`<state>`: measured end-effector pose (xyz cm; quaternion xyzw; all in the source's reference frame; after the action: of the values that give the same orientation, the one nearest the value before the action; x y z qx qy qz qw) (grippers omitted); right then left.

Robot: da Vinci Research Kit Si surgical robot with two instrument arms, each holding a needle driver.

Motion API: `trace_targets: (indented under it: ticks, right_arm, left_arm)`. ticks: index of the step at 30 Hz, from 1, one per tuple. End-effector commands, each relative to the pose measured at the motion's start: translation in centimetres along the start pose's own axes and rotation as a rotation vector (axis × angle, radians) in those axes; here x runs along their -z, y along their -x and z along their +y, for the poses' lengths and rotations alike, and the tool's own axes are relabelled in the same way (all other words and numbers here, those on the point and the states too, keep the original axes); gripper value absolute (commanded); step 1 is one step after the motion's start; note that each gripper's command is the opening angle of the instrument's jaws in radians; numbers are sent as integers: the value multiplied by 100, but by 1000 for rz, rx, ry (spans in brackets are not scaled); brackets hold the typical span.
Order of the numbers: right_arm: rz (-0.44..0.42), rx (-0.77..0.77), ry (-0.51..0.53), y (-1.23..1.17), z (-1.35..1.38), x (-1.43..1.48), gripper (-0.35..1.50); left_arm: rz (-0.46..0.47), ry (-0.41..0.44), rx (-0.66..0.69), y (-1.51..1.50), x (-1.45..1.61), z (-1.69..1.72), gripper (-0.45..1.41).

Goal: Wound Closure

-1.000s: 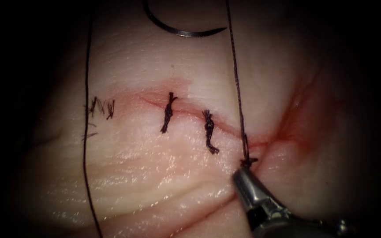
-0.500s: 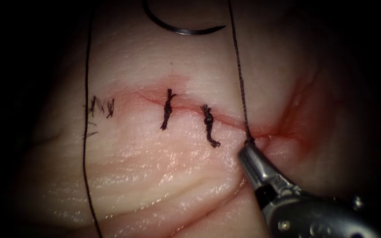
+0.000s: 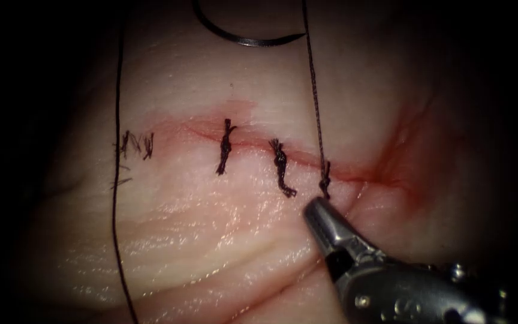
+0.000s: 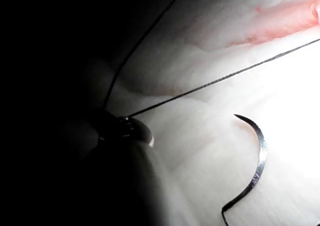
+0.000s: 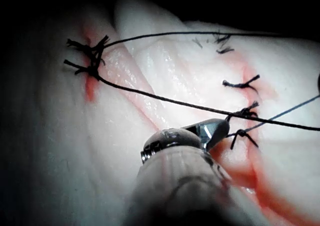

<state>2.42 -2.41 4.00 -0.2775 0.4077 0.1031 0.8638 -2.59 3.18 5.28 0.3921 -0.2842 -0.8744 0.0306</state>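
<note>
The curved needle (image 3: 241, 39) lies free on the tissue (image 3: 211, 240) beyond the cut (image 3: 253, 143), held by neither tool; it also lies bare in the left wrist view (image 4: 257, 166). Thread (image 3: 314, 90) runs from the far edge down to a fresh knot (image 3: 325, 179) on the cut. My right tool (image 3: 314, 207) sits just below that knot, jaws shut on its short tail, as in the right wrist view (image 5: 215, 132). My left tool (image 4: 125, 121) is shut on the taut long thread (image 4: 225, 75).
Two tied stitches (image 3: 225, 147) (image 3: 282, 169) cross the cut left of the new knot. Cut thread ends (image 3: 136, 144) lie further left. A second strand (image 3: 115, 180) runs down the tissue's left side. Red fluid (image 3: 391, 174) stains the cut's right end.
The right tool carried the thread tail up from below the cut to the cut, then shifted left. The knot now sits on the cut line, and the tissue moved slightly with it.
</note>
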Motion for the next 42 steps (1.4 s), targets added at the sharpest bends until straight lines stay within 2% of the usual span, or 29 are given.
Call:
trace_targets:
  ticks: [1,6,15,25,33,34,37,38,39,42]
  right_arm:
    - [2,3,-1,-1,-7,-5,-35]
    - [-9,18,-13,5,-18,0,-35]
    - [-28,51,-23,28,-34,4,-35]
    - [-31,33,-31,21,-34,7,-35]
    - [11,-37,-24,13,-25,10,-35]
    - [27,-41,-31,10,-23,10,-13]
    - [49,-70,-13,3,-17,14,103]
    - [55,-81,-3,1,-14,16,121]
    - [65,-85,0,-1,-11,17,131]
    - [87,-211,-37,-6,-2,21,145]
  left_arm:
    - [-5,-5,0,1,-12,-6,-45]
    - [-33,-17,2,10,-26,-15,-45]
    - [-68,-30,4,23,-51,-30,-45]
    - [-89,-38,1,31,-62,-36,-45]
    - [-35,-43,20,17,-59,-21,-45]
    - [-22,-42,27,14,-58,-20,-45]
    - [18,-37,56,4,-53,-16,-45]
    - [31,-34,70,1,-51,-14,-45]
    - [48,-31,79,-3,-48,-13,-45]
    - [116,-16,145,-19,-36,-6,-45]
